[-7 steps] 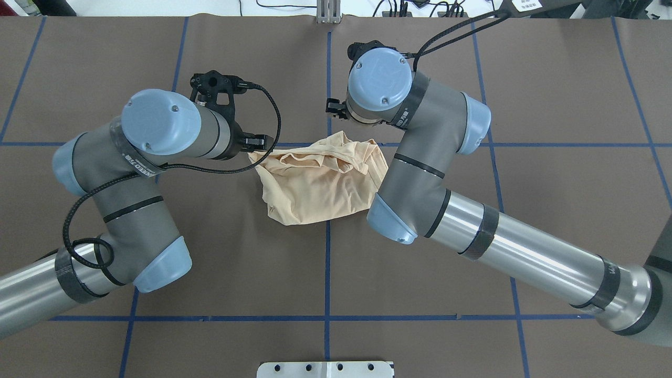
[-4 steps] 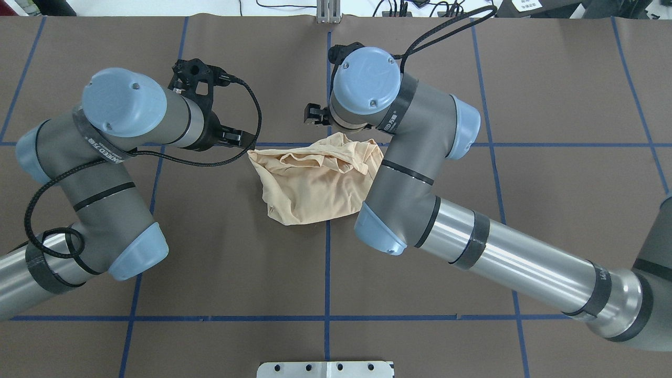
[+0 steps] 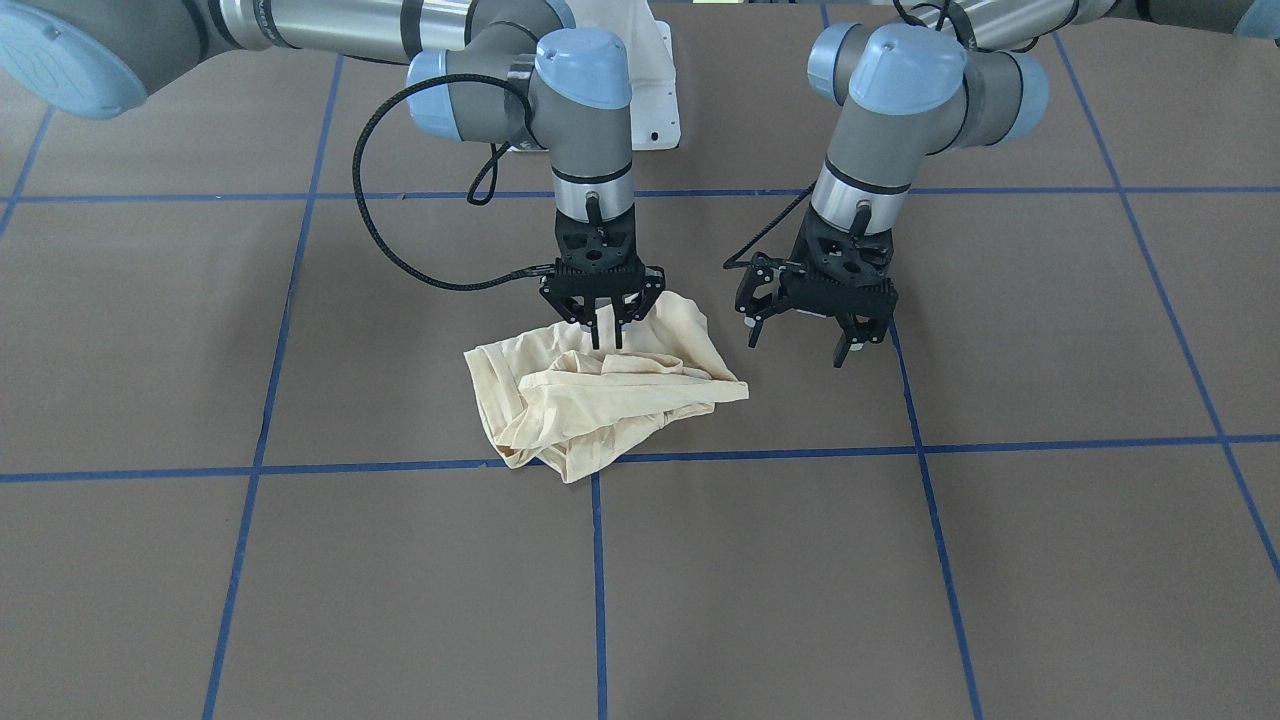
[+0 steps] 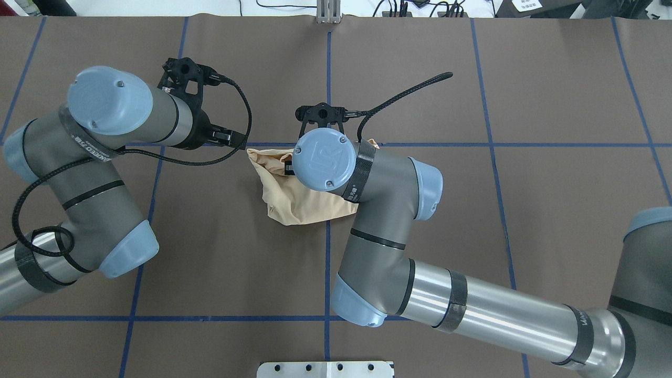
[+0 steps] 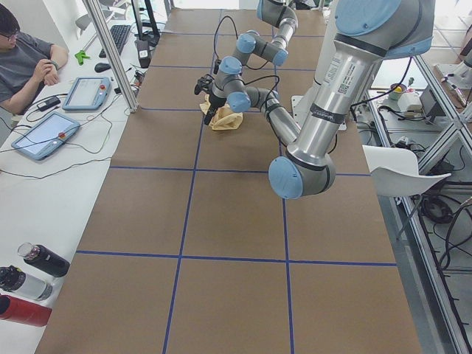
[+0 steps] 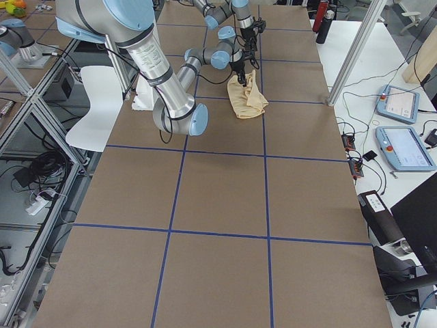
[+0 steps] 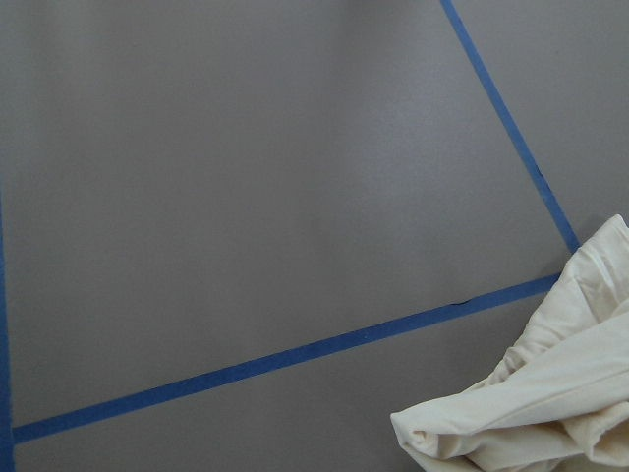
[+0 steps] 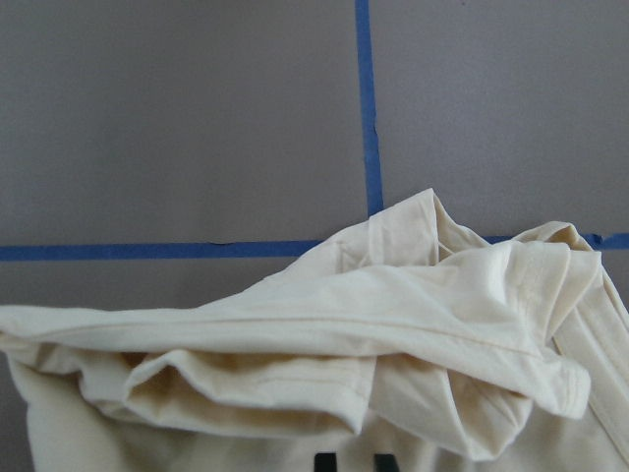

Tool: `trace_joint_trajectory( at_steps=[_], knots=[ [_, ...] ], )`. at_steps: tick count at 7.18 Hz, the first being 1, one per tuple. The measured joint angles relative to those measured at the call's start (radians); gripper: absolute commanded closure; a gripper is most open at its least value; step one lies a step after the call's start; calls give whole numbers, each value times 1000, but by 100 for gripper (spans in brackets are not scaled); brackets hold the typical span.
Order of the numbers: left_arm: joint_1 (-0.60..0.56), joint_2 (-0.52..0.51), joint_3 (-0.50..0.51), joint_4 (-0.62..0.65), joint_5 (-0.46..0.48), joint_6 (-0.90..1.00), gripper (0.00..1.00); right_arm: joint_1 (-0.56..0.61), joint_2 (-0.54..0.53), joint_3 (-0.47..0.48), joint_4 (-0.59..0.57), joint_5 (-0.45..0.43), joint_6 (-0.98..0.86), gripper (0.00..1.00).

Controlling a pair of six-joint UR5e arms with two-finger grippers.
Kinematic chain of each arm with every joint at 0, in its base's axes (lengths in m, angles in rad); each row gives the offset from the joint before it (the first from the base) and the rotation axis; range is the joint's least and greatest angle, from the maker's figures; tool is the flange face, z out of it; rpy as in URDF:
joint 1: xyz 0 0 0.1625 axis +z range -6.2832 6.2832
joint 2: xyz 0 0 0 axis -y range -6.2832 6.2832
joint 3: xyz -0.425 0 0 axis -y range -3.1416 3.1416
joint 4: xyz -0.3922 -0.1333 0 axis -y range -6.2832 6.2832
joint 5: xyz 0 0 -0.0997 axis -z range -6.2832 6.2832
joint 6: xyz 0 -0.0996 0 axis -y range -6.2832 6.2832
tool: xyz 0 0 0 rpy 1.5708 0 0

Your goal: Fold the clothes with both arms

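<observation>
The crumpled cream shirt (image 3: 600,410) lay in the middle of the bench (image 3: 300,330). The right pincer (image 3: 608,342), jaws drawn together, hovered above its upper fold. The left pincer (image 3: 795,350) hung just beside it, spread wide and empty.

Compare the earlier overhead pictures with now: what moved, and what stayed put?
The right gripper swung from beyond the shirt to over it and now points down toward the folds, fingers nearly together; a grip cannot be confirmed. The left gripper, open, backed away from the garment's corner toward the robot's left. The shirt stayed crumpled in place.
</observation>
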Motion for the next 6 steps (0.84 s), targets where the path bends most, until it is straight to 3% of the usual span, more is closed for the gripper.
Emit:
trace_joint_trajectory(
  at_steps=[3,5,6],
  knots=[
    [-5,1,0,0,0,-2,0,-26,-3,-5,-20,-21,4,95],
    [-10,0,-1,0,-1,-1,0,-35,17,-69,21,-61,6,100],
    [-11,0,-3,0,-2,0,0,-32,52,-145,82,-110,18,100]
  ],
)
